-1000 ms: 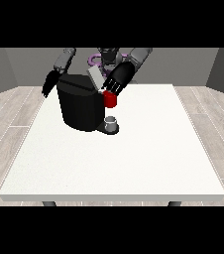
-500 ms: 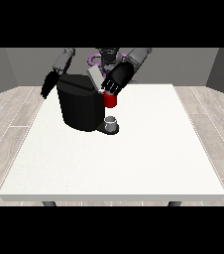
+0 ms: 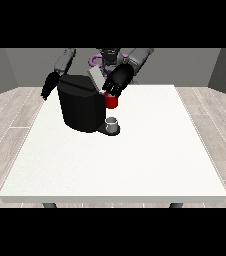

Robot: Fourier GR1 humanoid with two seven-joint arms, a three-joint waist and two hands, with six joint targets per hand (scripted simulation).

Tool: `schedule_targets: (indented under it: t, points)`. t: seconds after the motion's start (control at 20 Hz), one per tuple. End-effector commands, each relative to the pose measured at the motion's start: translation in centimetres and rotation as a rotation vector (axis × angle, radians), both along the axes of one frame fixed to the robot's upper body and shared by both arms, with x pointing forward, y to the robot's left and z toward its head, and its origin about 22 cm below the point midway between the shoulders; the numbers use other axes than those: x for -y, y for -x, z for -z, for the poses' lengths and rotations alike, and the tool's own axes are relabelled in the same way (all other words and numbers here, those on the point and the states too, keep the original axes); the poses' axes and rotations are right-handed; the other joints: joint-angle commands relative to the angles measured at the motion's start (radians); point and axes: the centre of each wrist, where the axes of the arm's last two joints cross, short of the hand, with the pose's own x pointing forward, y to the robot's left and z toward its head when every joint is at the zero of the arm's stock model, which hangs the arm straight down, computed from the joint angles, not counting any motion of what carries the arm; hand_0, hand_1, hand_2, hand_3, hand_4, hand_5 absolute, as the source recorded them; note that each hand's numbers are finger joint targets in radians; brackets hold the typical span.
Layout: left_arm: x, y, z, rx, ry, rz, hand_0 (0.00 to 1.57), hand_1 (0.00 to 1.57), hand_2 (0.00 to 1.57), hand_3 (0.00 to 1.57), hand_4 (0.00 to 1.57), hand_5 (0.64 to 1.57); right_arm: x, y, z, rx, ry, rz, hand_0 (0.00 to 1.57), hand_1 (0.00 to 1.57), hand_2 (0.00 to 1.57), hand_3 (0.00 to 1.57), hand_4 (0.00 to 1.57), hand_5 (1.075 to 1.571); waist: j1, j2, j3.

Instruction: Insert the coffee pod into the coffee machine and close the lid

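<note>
front view
machine (image 3: 80, 110): black, on white table (image 3: 135, 160), lid (image 3: 96, 79) tilted up, still open.
pod: can't see it plainly; grey thing (image 3: 113, 122) at machine base, can't tell if pod.
red thing at the machine (image 3: 111, 101): just under hand.
handling (guess): pod small, light, stiff, smooth; pinch by sides.
hand at the view's right (image 3: 117, 81): by lid, fingers pointing down over the red thing, look apart; can't tell if holding anything.
hand at the view's left (image 3: 49, 86): hangs beside machine, fingers can't tell.

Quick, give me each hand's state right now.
Hand at the view's right: over the coffee machine, above a red thing at the machine; grip cannot be told.
Hand at the view's left: beside the machine, holding nothing; fingers unclear.
</note>
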Motion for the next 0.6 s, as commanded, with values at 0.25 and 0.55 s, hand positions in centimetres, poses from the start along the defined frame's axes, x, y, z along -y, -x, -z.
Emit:
schedule_targets:
  t: [0.25, 0.55]
  points:
    - [-2.1, 0.0, 0.3, 0.051, -0.049, -0.007, 1.1, 1.1, 1.13, 0.99, 0.0, 1.571, -1.1, 0.1, -0.8, 0.019, -0.014, -0.008, 0.0, 0.0, 0.0, 0.0, 0.0, 1.571, -0.019, 0.04, -0.0003]
    - [-2.0, -0.1, -0.4, 0.097, 0.045, -0.024, 1.15, 1.15, 1.15, 0.95, 0.0, 1.571, -2.0, 1.2, 0.4, 0.028, 0.001, -0.048, 0.0, 0.0, 0.0, 0.0, 0.0, 1.571, -0.059, 0.041, 0.0]
